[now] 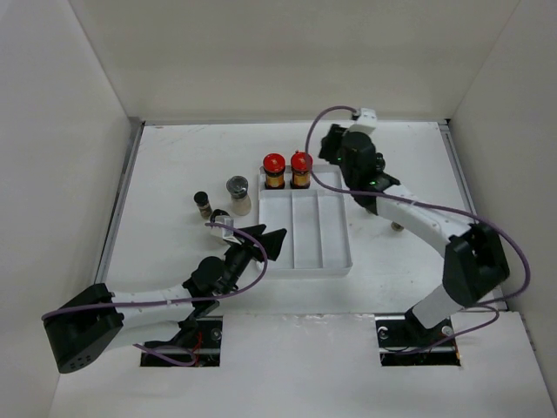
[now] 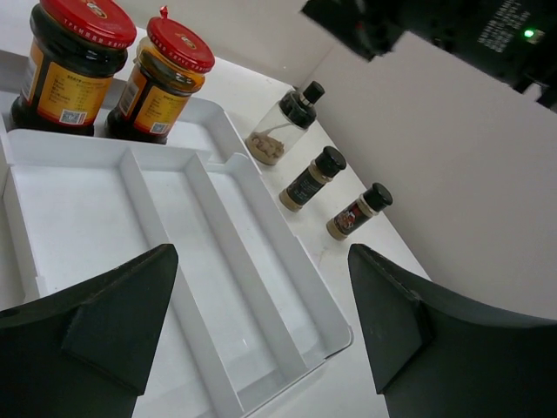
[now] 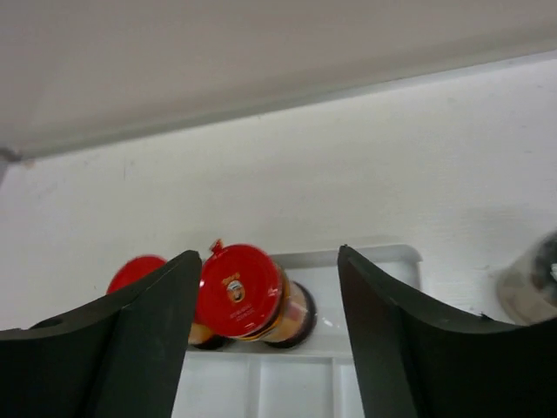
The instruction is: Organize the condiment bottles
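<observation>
A white surface (image 1: 174,157), walled on three sides and seen from above, with two robot arms reaching in from its near edge.

A white divided tray (image 1: 305,272) lies in the middle of the surface. The left pincer (image 2: 261,257) sits at the tray's near left corner with its fingers spread and nothing between them. The right pincer (image 3: 268,257) hangs past the tray's far right corner, also spread and empty. Its own camera shows a red cap in the gap between the fingers, but the fingers do not pinch it.

Two red-capped jars (image 1: 274,171) (image 1: 301,169) stand side by side in the tray's far compartment. Left of the tray, on the surface, stands a silver-topped shaker (image 1: 238,195), with a small dark bottle (image 1: 202,203) just beside it.

Right of the tray, three slim bottles (image 2: 283,131) (image 2: 312,178) (image 2: 359,212) with black caps stand in a row (the right arm covers them in the overhead view).
</observation>
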`<state>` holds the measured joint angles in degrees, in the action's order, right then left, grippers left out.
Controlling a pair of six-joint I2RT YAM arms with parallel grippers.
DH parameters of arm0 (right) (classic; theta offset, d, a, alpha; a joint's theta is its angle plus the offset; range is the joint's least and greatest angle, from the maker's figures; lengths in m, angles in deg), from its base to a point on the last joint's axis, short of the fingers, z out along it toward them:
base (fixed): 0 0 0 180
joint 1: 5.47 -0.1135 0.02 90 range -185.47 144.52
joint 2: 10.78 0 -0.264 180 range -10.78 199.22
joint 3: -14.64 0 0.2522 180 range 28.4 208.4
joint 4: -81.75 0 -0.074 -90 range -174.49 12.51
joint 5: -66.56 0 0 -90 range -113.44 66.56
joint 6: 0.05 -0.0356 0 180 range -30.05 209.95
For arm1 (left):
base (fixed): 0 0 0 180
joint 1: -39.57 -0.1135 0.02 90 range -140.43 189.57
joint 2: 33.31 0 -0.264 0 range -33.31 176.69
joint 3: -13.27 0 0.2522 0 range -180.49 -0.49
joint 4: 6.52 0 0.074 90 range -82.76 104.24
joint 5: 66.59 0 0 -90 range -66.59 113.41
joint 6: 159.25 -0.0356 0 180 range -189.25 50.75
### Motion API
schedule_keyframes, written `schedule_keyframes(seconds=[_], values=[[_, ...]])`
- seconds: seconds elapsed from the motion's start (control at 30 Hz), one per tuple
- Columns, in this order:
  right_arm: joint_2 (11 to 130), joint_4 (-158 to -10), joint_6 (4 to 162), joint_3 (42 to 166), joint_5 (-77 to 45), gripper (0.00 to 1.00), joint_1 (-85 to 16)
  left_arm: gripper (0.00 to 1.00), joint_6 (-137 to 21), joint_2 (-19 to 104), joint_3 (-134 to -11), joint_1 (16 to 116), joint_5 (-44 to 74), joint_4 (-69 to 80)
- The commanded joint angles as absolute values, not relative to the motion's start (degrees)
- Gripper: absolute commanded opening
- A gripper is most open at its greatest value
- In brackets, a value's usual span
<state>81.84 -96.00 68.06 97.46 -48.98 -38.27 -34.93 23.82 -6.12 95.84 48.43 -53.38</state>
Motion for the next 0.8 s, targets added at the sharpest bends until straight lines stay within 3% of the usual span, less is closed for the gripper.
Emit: schedule_keyframes(seconds=[0.0,0.03,0.07,0.13,0.17,0.27,0.33,0.57,0.77], values=[[76.1,-95.8,68.2,92.2,-49.5,0.52,-32.0,0.79,-34.3,24.2,-7.2,95.7,47.8,-56.2],[75.0,-94.1,68.4,91.2,-49.5,0.40,-30.0,0.79,-34.2,24.6,-7.3,95.6,47.8,-56.2],[74.3,-92.3,68.5,90.4,-49.6,0.37,-28.3,0.79,-34.2,24.8,-7.3,95.7,47.8,-56.2],[73.7,-88.9,68.9,89.4,-49.6,0.41,-25.7,0.79,-34.1,24.9,-7.5,96.0,47.6,-56.4],[73.6,-87.7,69.8,89.0,-49.5,0.48,-24.8,0.79,-34.3,24.9,-7.6,96.1,47.5,-56.4],[74.6,-85.6,72.6,89.0,-50.0,0.83,-22.9,0.79,-34.1,25.8,-7.7,95.9,47.5,-56.6],[76.1,-85.4,73.2,89.4,-49.8,0.89,-21.8,0.79,-34.1,25.8,-7.7,96.0,47.4,-56.7],[84.1,-84.7,73.7,94.0,-46.6,0.91,-19.0,0.79,-34.1,26.3,-7.8,96.2,47.1,-57.1],[88.4,-86.0,74.1,97.1,-45.2,0.82,-17.5,0.79,-34.0,26.6,-7.8,96.0,46.8,-57.1]])
